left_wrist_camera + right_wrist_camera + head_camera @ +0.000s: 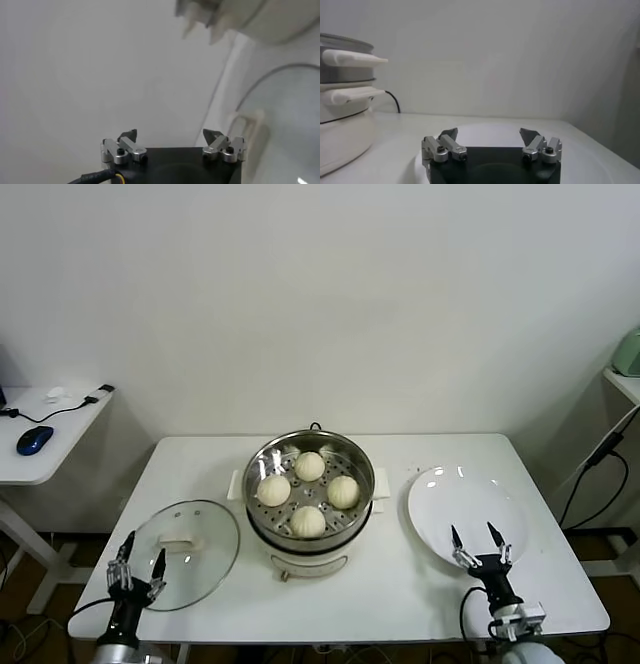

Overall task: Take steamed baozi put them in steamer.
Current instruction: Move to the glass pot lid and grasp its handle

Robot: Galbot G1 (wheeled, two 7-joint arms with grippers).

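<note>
1. Baozi (309,466): four cream buns sit on the perforated tray inside the steamer (309,529), mid-table.
2. Steamer has white side handles; two show in the right wrist view (352,58).
3. Glass lid (186,552) lies flat on the table (400,594), to the steamer's left.
4. White plate (467,506) lies to the steamer's right, nothing on it.
5. Left gripper (138,568) at the near edge of the lid, fingers spread, holding nothing.
6. Right gripper (478,542) at the near rim of the plate, fingers spread, holding nothing.
</note>
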